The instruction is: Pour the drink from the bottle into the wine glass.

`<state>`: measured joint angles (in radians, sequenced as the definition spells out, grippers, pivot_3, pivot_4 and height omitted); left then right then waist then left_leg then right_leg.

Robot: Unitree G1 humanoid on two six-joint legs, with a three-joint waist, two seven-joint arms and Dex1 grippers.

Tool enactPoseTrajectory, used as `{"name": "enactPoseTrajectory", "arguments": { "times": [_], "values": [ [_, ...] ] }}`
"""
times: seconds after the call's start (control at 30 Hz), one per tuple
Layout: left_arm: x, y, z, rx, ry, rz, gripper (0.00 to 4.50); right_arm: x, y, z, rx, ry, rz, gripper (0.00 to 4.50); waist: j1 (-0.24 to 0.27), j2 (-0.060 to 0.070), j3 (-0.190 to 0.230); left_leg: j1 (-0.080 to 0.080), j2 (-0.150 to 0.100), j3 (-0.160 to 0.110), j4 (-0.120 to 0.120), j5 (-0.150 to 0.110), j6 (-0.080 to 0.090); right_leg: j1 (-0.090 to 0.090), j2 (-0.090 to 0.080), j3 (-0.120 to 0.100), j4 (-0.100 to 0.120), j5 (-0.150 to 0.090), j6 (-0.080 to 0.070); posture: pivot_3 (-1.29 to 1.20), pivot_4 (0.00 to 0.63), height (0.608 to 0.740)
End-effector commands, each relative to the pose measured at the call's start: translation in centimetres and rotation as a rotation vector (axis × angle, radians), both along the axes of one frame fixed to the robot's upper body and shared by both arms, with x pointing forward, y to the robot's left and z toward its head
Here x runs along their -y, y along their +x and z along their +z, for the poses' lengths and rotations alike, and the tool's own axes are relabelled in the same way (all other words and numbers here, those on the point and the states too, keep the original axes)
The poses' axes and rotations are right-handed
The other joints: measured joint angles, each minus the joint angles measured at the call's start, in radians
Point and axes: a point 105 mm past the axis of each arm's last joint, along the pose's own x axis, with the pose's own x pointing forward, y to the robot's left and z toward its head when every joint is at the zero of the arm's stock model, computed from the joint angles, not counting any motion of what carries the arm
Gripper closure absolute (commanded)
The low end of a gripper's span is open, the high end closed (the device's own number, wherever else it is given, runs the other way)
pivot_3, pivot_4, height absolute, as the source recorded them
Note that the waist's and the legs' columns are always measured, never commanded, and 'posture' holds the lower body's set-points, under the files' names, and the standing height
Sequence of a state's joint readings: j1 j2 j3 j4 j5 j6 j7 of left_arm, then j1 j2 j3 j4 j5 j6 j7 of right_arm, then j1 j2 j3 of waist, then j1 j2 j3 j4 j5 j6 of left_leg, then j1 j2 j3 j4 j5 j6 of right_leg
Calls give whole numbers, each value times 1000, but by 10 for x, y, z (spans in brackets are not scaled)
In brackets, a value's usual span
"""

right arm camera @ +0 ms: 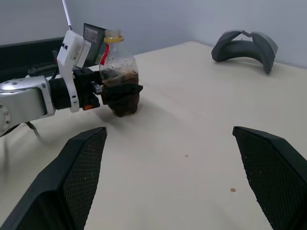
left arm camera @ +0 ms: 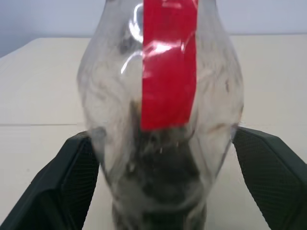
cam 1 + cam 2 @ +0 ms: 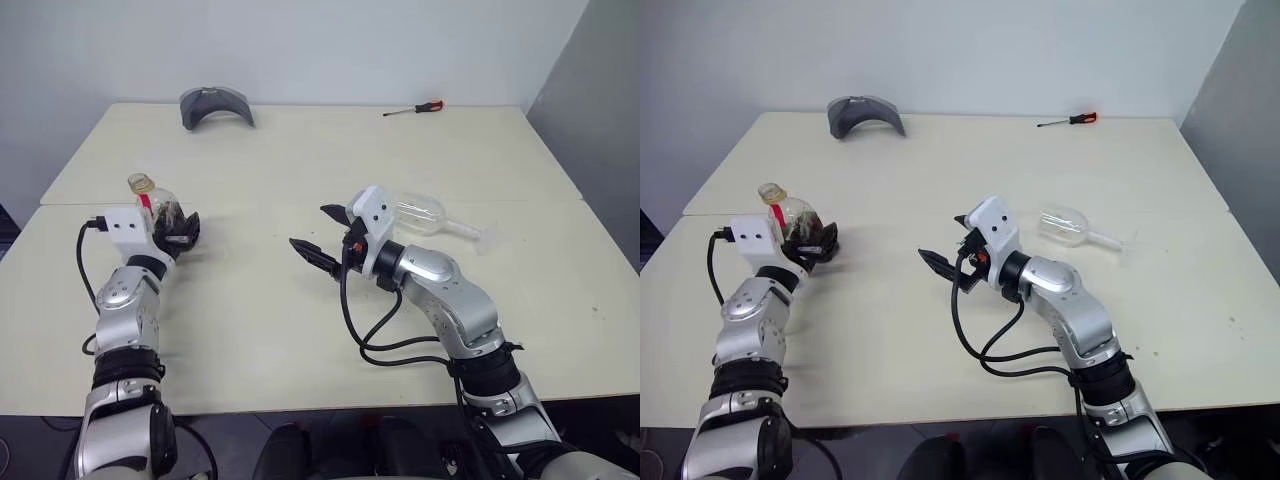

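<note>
bottle upright on the desk, glass lying down

head view: wine glass (image 3: 432, 217) on its side at centre right; left wrist view: left gripper (image 2: 163, 191) fingers released beside the bottle (image 2: 163, 120); right gripper (image 1: 172, 182) fingers spread.

Clear glossy plastic bottle (image 2: 163, 120)

2 cream tables (image 3: 300, 300) butt together before a plain white wall (image 3: 300, 40); a grey panel (image 3: 600, 90), perhaps a partition, stands right.
</note>
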<state>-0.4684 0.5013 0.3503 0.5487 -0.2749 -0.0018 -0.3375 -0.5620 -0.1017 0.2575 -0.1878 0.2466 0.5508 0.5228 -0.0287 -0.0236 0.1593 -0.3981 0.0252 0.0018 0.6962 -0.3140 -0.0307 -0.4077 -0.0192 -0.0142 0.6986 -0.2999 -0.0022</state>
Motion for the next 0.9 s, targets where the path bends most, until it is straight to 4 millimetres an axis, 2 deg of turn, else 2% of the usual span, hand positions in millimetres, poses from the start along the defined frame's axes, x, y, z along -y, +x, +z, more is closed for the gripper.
{"name": "enactPoseTrajectory", "arguments": {
  "times": [0.03, 0.23, 0.5, 0.63, 0.83, 0.9],
  "values": [
    [0, -11, 14, 40, 6, 19, 25, -2, -3, 15, 56, 35, 17, 0, 0, 0, 0, 0, 0, 0, 0, 0, 0, 0, 0, 0, 0, 0, 0, 0, 150, 740],
    [2, -31, 3, 6, -23, 62, 25, -4, -2, 12, 50, 41, 19, 0, 0, 0, 0, 0, 0, 0, 0, -1, 1, 0, 0, 0, 0, 0, 0, 0, 150, 740],
    [20, -62, 0, -29, -32, 42, 25, 1, -6, 5, 42, 32, 13, 0, 0, 0, 0, 0, 0, 0, 0, -1, 2, 0, 0, 0, 0, 0, 0, 0, 150, 740],
    [50, -79, 9, -50, -13, -67, 25, 10, -10, 1, 38, 18, 2, 0, 2, 0, 0, 0, 0, 0, 0, -2, 3, 0, 0, 1, -1, 0, 0, 0, 150, 740],
    [121, -103, 17, -90, -21, -402, 25, 42, -14, -2, 39, -38, -69, 0, 4, 0, 0, 1, 0, 0, 0, -2, 4, 2, 0, 1, -1, 0, 0, 0, 150, 740],
    [139, -110, 20, -102, 5, -511, 25, 52, -15, -3, 31, -54, -96, 0, 5, 0, 0, 1, 0, -1, 0, -2, 4, 2, 0, 0, -1, 0, 0, 0, 150, 740]
  ]
}}
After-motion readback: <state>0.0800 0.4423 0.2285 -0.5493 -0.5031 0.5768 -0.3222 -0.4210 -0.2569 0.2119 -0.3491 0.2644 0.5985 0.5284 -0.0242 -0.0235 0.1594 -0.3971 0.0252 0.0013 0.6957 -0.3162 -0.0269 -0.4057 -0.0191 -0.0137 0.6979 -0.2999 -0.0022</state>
